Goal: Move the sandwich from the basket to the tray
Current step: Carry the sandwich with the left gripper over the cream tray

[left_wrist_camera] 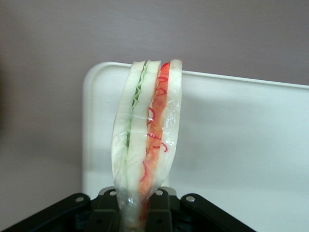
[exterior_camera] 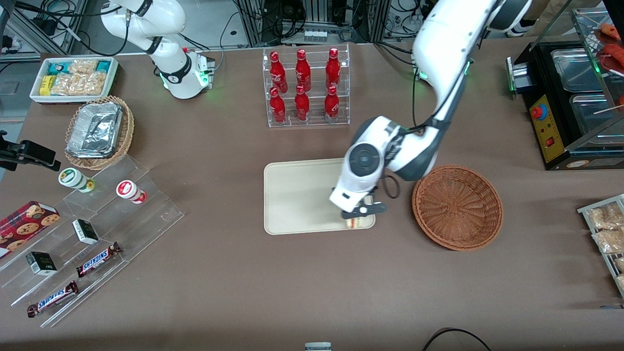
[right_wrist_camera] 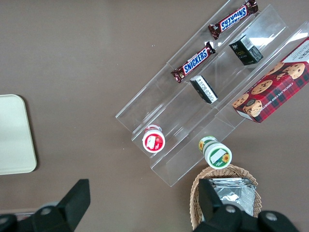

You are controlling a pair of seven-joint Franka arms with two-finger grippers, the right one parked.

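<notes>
Over tray [exterior_camera: 292, 195], tool [exterior_camera: 358, 217] pinches sandwich [left_wrist_camera: 147, 135] upright.

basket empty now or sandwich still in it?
Empty: the basket shows only bare weave. The sandwich is pinched in the gripper over the tray corner.

White-and-grey arm [exterior_camera: 429, 97], black gripper [exterior_camera: 360, 218], looping black cable.
</notes>
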